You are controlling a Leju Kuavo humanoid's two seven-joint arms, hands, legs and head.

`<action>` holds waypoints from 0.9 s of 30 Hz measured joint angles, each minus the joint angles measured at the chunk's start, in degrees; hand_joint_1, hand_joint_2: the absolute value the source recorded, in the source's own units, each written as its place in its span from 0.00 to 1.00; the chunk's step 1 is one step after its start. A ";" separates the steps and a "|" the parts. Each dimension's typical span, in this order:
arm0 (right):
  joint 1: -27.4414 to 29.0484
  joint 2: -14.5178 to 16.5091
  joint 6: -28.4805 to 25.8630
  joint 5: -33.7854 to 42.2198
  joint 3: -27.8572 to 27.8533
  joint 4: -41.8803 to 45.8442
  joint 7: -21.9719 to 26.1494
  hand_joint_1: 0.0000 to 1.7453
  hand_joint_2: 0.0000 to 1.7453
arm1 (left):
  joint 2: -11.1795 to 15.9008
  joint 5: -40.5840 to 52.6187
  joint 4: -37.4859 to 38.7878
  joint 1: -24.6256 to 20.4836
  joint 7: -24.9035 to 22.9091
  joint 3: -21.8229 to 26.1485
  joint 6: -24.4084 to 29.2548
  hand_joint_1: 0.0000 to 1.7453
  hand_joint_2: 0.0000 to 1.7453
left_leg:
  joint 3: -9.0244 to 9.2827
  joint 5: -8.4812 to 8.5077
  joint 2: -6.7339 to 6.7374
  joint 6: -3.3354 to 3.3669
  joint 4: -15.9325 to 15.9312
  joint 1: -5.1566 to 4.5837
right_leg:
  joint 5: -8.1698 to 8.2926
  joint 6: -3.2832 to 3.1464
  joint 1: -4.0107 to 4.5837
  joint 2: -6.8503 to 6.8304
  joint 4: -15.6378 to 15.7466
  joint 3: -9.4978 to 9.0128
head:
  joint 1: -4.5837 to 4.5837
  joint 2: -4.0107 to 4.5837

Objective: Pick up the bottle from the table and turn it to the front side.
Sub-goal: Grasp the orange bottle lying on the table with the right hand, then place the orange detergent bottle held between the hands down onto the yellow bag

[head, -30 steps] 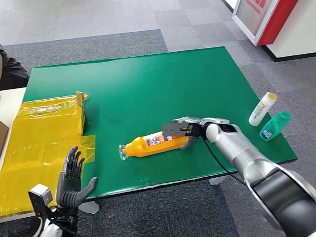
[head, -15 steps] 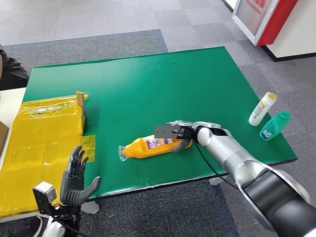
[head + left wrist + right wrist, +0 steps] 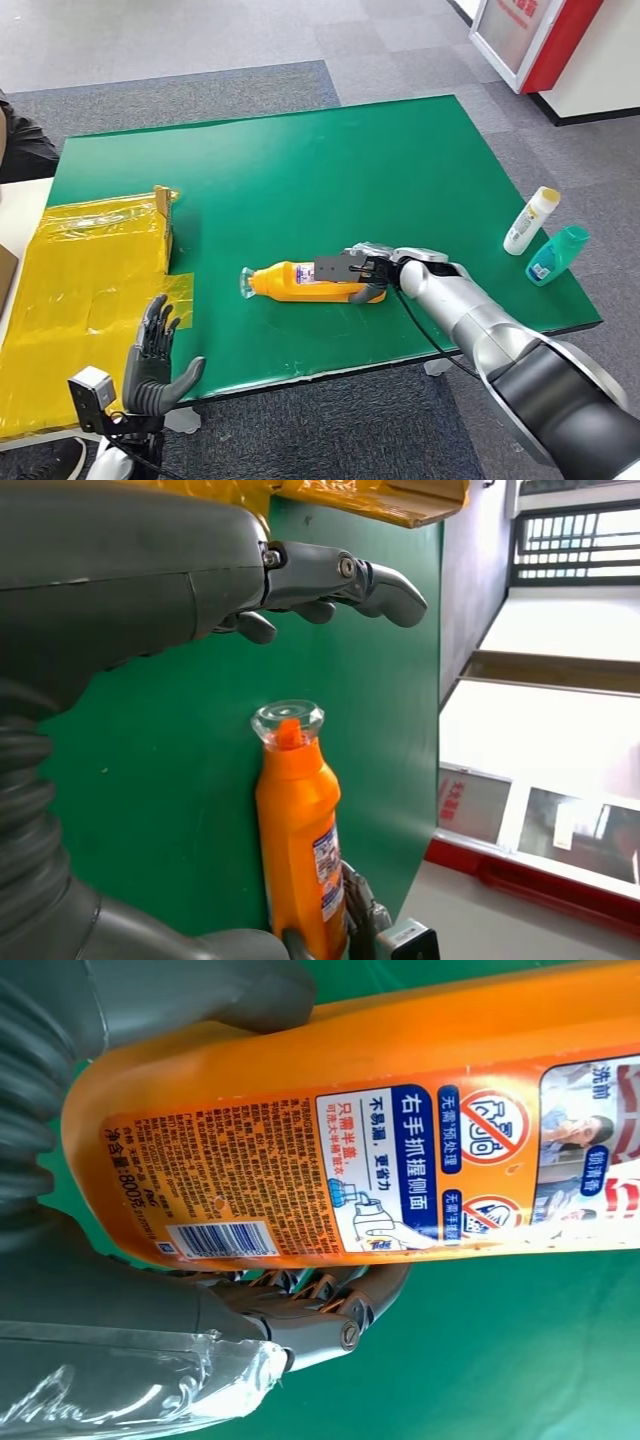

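Observation:
An orange bottle (image 3: pixel 298 282) with a clear cap lies on its side near the front of the green table (image 3: pixel 302 170), cap pointing left. My right hand (image 3: pixel 368 275) grips its base end. In the right wrist view the thumb (image 3: pixel 226 1000) lies on one side of the bottle (image 3: pixel 377 1140) and the fingers (image 3: pixel 317 1300) curl around the other, with the printed back label and barcode facing the camera. My left hand (image 3: pixel 155 360) is open, off the table's front left edge and holding nothing. In the left wrist view its fingers (image 3: pixel 340 580) are spread above the bottle (image 3: pixel 302 840).
A yellow plastic bag (image 3: pixel 83 290) with a cardboard piece (image 3: pixel 162 225) covers the table's left end. A white bottle (image 3: pixel 530 222) and a teal bottle (image 3: pixel 557 255) lie at the right edge. A red and white cabinet (image 3: pixel 543 40) stands at the far right.
My right hand has closed on the bottle's base and swung it, so the cap end moved away from the front edge and the bottle now lies level. The left hand stayed almost in place.

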State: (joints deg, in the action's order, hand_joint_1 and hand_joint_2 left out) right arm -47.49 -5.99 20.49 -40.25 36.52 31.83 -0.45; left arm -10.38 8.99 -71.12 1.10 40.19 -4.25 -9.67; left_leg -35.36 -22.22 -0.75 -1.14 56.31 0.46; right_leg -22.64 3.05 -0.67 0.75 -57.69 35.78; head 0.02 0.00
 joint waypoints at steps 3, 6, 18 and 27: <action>0.88 -0.27 -2.11 1.31 0.06 1.39 1.50 1.00 1.00 | 0.16 -1.31 -0.01 0.06 0.00 0.15 -0.87 0.00 1.00 | -0.01 0.00 0.00 0.00 0.00 0.00 | 0.00 0.00 0.00 0.00 0.00 0.00 | 0.01 0.00; 3.34 -1.25 -4.32 4.16 -0.26 5.82 2.62 1.00 1.00 | 0.24 -3.57 -0.20 0.39 0.02 0.90 -3.76 0.00 1.00 | -0.02 0.00 -0.01 0.00 0.00 0.00 | 0.00 0.00 0.00 0.00 0.00 0.01 | 0.00 0.00; 22.35 -0.32 -11.08 13.87 -8.94 37.08 7.11 1.00 1.00 | -2.05 -7.66 -10.07 1.74 -6.36 7.25 -14.39 0.00 1.00 | -0.07 -0.13 -0.01 -0.13 -0.01 0.06 | -0.11 -0.05 0.07 0.00 -0.01 0.07 | 0.01 0.00; 28.60 6.72 -11.43 15.97 -10.58 41.33 13.71 1.00 1.00 | -1.45 -13.34 -14.46 -1.12 -15.66 6.08 -15.84 0.00 1.00 | -0.06 -0.10 -0.01 -0.16 -0.01 0.07 | -0.11 -0.07 0.08 0.00 -0.02 0.08 | 0.00 0.00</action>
State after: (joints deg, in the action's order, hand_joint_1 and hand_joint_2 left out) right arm -18.90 0.73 9.07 -24.28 25.93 73.15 13.25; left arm -11.84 -4.36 -85.58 -0.02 24.53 1.83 -25.51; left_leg -35.41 -22.32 -0.75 -1.31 56.30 0.53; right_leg -22.74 2.98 -0.59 0.75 -57.70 35.86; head 0.02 0.00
